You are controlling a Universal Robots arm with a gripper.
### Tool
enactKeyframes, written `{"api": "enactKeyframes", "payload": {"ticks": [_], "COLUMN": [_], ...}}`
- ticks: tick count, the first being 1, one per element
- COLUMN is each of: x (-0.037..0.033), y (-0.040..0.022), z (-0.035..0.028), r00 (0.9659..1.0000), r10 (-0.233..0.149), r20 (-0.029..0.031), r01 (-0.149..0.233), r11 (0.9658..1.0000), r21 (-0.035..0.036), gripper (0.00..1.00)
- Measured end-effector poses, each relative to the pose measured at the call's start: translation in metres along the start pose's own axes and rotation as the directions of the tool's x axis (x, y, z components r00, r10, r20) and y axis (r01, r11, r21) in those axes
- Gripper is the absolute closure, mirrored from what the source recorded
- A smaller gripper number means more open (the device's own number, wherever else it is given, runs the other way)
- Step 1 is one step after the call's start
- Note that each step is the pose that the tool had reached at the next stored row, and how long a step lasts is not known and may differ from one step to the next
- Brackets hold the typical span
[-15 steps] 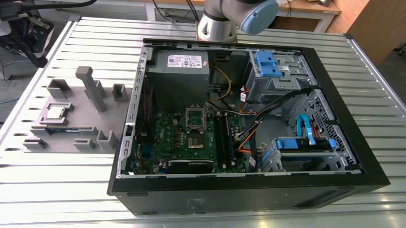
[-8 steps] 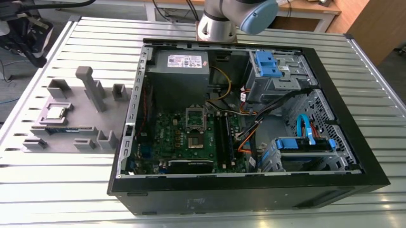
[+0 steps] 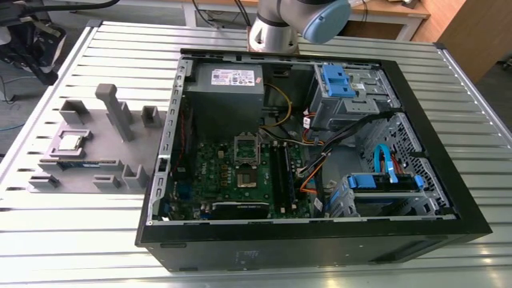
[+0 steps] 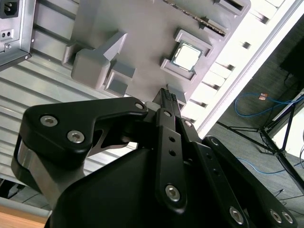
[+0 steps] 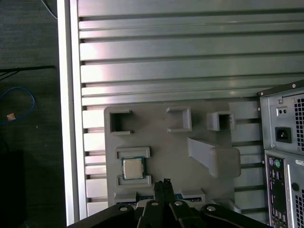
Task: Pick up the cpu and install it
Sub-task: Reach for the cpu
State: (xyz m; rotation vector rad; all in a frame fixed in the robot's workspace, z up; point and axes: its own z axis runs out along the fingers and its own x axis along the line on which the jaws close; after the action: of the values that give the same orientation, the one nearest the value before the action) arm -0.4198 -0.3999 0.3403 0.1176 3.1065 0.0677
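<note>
The cpu [image 3: 71,142] is a small silver square lying flat in a recess of the grey holder plate [image 3: 104,135], at the exterior view's left beside the open computer case [image 3: 320,228]. Both wrist views look down on the cpu [image 4: 186,56] [image 5: 133,168] from high above. My gripper [image 4: 166,95] [image 5: 166,183] hangs over the holder plate, well clear of the chip, with its black fingertips pressed together and nothing between them. Inside the case, the motherboard's socket [image 3: 246,161] lies in the middle of the green board.
The holder plate carries tall grey posts [image 3: 112,111] and a memory stick [image 3: 80,163] along its near edge. A grey power supply [image 3: 225,90], blue drive brackets [image 3: 336,81] and loose cables [image 3: 320,156] crowd the case. The slatted metal table [image 3: 80,240] ends near the plate.
</note>
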Motion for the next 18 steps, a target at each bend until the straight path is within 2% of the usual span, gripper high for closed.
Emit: {"api": "enactKeyframes", "payload": {"ticks": [18], "x": [0.0045], "y": [-0.0004], "z": [-0.0001], "r00": [1.0000], "r10": [0.000], "r20": [0.0005], "r01": [0.000], "r11": [1.0000], "r21": [0.0000], "gripper": [0.89]}}
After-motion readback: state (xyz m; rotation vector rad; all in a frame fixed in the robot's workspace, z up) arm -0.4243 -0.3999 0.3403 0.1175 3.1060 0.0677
